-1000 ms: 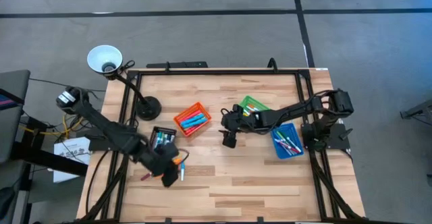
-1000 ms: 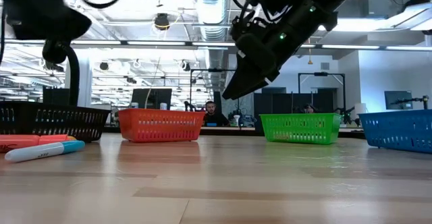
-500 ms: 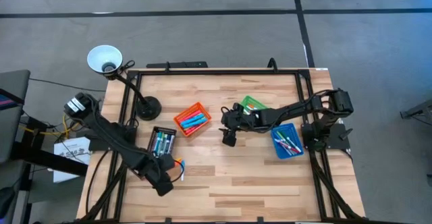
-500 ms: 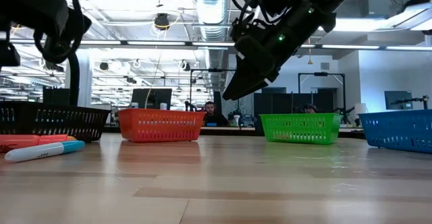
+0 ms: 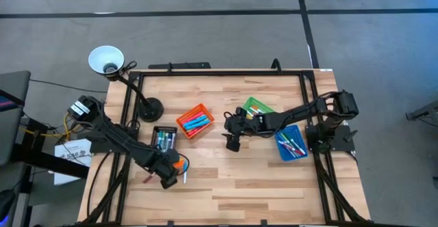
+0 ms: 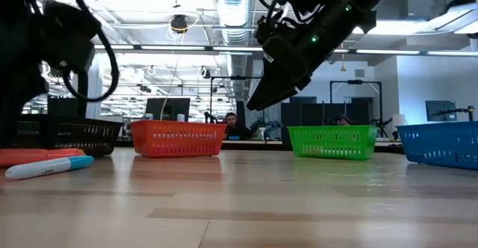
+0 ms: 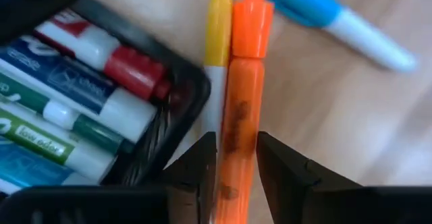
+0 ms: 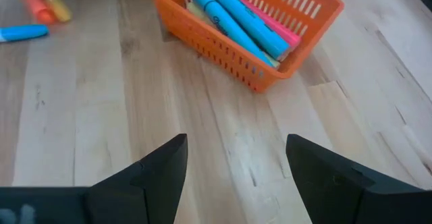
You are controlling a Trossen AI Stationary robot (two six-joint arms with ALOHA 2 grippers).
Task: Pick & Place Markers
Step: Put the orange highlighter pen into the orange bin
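Observation:
An orange marker (image 7: 241, 109) lies on the table beside a yellow-capped white marker (image 7: 217, 55), just outside the black bin (image 5: 164, 139), which holds several markers. A blue-and-white marker (image 7: 344, 18) lies past them. My left gripper (image 7: 236, 150) is low over the table near its front left (image 5: 171, 175), part open around the orange marker. My right gripper (image 5: 233, 145) hangs open and empty above the table's middle, near the orange bin (image 8: 250, 35), which holds blue and pink markers. My left gripper's two fingers stand on either side of the orange marker's barrel (image 7: 236, 166), away from the cap. The fingers come from above and lie across the marker. The marker lies flat on the table (image 6: 33, 155) against the yellow-capped one.
A green bin (image 5: 256, 107) and a blue bin (image 5: 291, 143) with markers stand to the right of the middle. A lamp with a white shade (image 5: 106, 59) stands at the far left. A red marker (image 5: 147, 179) lies near the left gripper. People sit in the room beyond the table.
My left gripper has swung a little toward the table's near left and back, and has gone down onto the orange marker beside the black bin. The markers on the table have stayed where they were.

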